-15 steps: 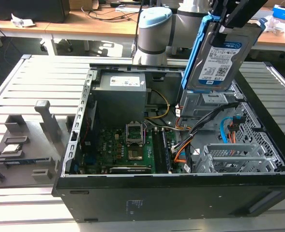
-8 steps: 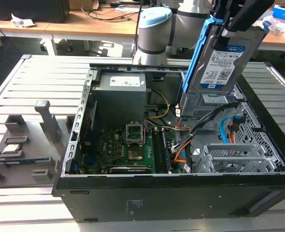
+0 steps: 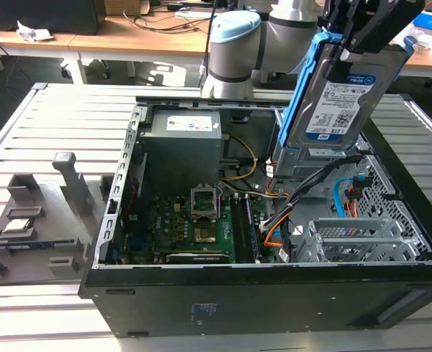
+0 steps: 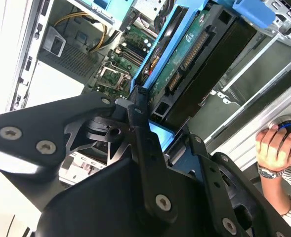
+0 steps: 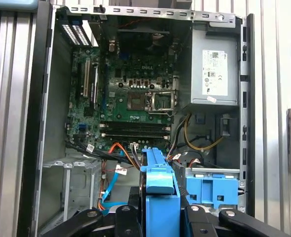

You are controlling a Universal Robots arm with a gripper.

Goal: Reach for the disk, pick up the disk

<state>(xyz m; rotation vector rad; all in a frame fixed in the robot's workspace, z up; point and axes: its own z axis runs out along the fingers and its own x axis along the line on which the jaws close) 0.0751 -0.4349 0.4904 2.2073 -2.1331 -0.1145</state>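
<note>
Above the open computer case (image 3: 274,242), the end effector (image 3: 362,37) is clamped on the disk (image 3: 344,95), holding it upright by its top edge with the label facing the exterior view. The blue bracket (image 5: 160,177) sits between the black fingers (image 5: 204,217) in the first wrist view. Below lie the motherboard (image 5: 130,94) and power supply (image 5: 214,74); beyond the case, a person's hand (image 4: 273,148) rests on something. The pick looks still under way, with the drive being lifted. The lift calls for a firm, steady grip, keeping the disk free of the cables (image 3: 340,198).
</note>
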